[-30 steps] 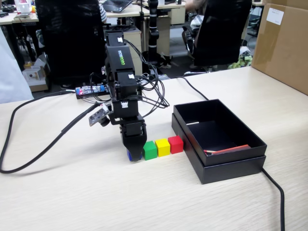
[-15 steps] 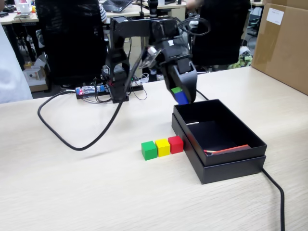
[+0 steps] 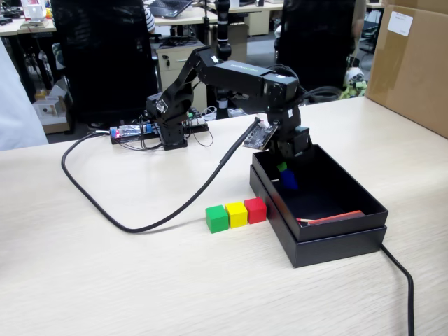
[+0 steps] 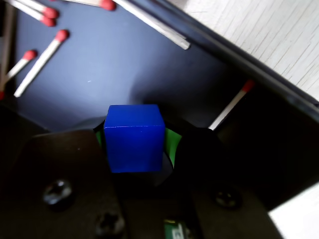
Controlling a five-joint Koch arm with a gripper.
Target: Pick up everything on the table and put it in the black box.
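- A black hobby robot arm's hand (image 3: 285, 175) hangs over the far end of a shallow matte black cardboard box (image 3: 336, 241), clamped on a small solid blue cube (image 3: 288, 180).
- The wrist view shows the blue cube (image 4: 134, 137) pinched between the jaws, green padding visible at either flank, above the dark box floor; whether it touches the floor cannot be told.
- Judged from this, the delivery step is in hand: the first of four cubes is in position for release.
- The next move likely calls for parting the jaws so the cube drops inside, then lifting clear of the box wall toward the remaining cubes.
- A green cube (image 3: 216, 218), a yellow cube (image 3: 236, 213) and a red cube (image 3: 255, 209) sit touching in a row on the pale beige wood-grain table (image 3: 105, 280), at about 9 o'clock from the box in the fixed view.
- Inside the box lie red-tipped matchsticks (image 4: 40, 62), scattered toward 10 o'clock in the wrist view, and a thin red-orange stick (image 3: 330, 218) along the near wall.
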